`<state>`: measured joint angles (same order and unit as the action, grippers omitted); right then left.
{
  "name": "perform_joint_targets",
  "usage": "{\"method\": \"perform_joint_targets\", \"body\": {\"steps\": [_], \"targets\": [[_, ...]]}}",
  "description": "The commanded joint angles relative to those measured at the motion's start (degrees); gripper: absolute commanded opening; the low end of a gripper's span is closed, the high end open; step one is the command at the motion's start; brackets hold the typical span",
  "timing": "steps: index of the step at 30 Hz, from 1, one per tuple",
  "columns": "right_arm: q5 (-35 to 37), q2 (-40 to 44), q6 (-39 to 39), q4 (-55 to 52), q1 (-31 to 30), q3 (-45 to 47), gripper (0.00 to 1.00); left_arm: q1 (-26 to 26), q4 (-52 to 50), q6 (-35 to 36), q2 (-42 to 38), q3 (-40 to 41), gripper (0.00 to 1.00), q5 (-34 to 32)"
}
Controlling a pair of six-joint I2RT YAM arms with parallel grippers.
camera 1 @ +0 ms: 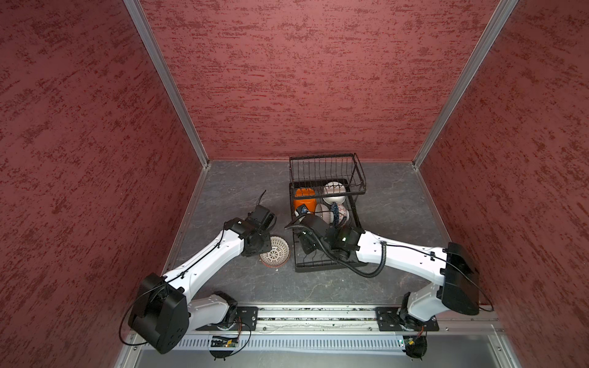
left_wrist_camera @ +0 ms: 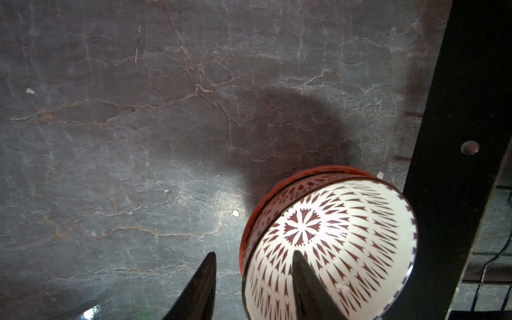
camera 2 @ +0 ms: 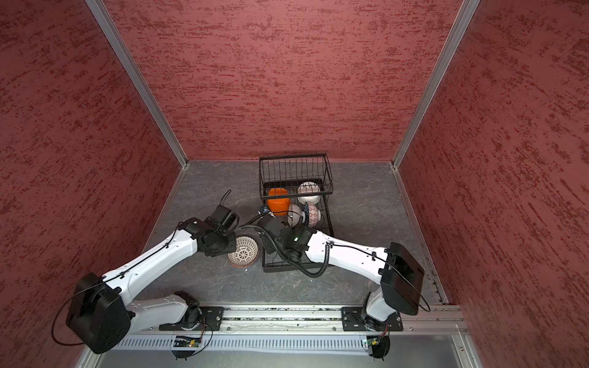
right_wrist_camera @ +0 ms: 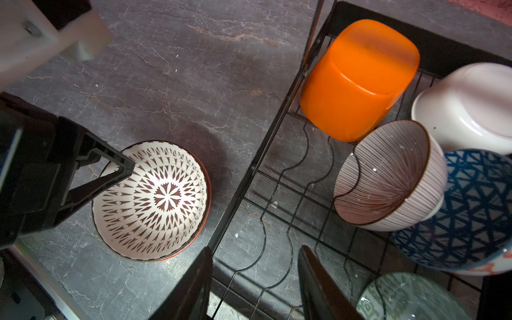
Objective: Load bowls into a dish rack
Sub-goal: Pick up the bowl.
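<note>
Fingers [left_wrist_camera: 307, 282] of the left gripper [left_wrist_camera: 254, 252] hung above the nearest wall of a round white ceramic bowl with a dark red starburst pattern [left_wrist_camera: 332, 243] and a red outside. One finger was over the inside of the bowl and the other over the outside, both still above the rim, and the jaws were partly open with no grip made. The bowl rested open side up on the grey marbled tabletop [left_wrist_camera: 138, 138], just beside the black wire dish rack [right_wrist_camera: 266, 155]. The right gripper [right_wrist_camera: 255, 249] hung over the rack's slot wires, jaws apart and empty. Beyond it in the rack lay an orange rounded-square bowl [right_wrist_camera: 357, 77], a plain white bowl [right_wrist_camera: 471, 105], a fine-striped bowl [right_wrist_camera: 388, 177] and a blue lattice-patterned bowl [right_wrist_camera: 471, 210].
</note>
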<state>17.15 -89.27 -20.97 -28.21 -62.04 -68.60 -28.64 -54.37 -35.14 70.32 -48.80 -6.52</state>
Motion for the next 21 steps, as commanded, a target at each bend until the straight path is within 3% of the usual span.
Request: {"method": "perform_joint_targets", "body": {"steps": [1,21], "targets": [[0.87,0.51,-0.1,1.53,-0.1,0.7,0.52,-0.52,1.37,0.11,0.64,-0.6,0.42,-1.03],[1.05,0.29,-0.21,1.75,-0.16,1.4,0.52,-1.26,2.82,-0.11,2.36,0.7,0.24,-2.4]]}}
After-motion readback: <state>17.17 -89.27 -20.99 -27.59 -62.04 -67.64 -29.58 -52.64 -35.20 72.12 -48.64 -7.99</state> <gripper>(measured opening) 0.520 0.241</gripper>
